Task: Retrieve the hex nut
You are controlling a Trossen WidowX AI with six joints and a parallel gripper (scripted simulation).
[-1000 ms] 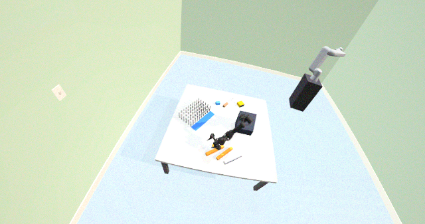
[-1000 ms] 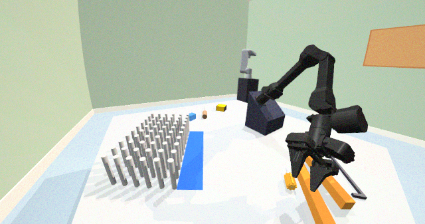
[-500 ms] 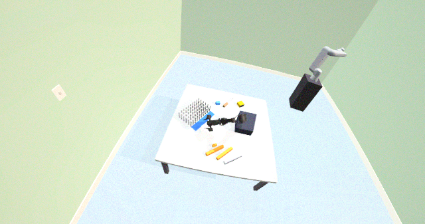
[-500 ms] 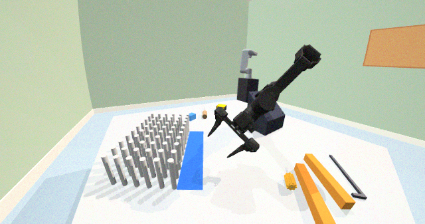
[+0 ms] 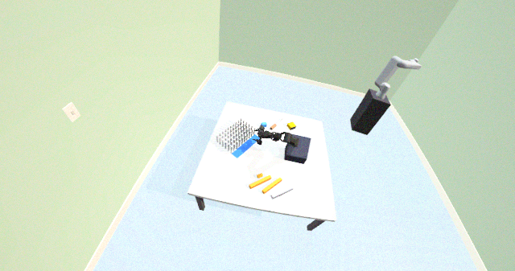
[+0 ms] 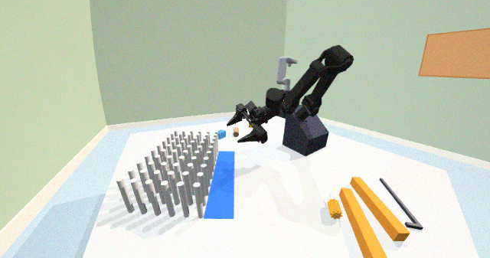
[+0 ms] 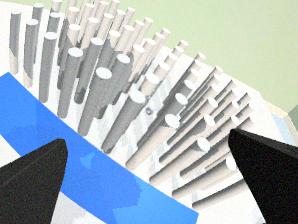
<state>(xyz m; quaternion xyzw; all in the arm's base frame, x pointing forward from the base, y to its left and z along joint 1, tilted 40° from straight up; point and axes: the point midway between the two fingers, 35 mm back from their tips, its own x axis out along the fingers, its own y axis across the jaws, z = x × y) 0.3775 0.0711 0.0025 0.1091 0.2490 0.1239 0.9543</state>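
Many standing spacers (image 5: 235, 135) (image 6: 172, 170) (image 7: 95, 100) surround the small nut (image 7: 149, 111).

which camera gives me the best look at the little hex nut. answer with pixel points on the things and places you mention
The wrist view: the hex nut (image 7: 149, 111) shows there as a small grey ring on the table between the spacers (image 7: 90, 107) (image 5: 225, 141) (image 6: 184, 200). In the top and exterior views I can't make the nut out; both show just the crowded spacers where it should lie.
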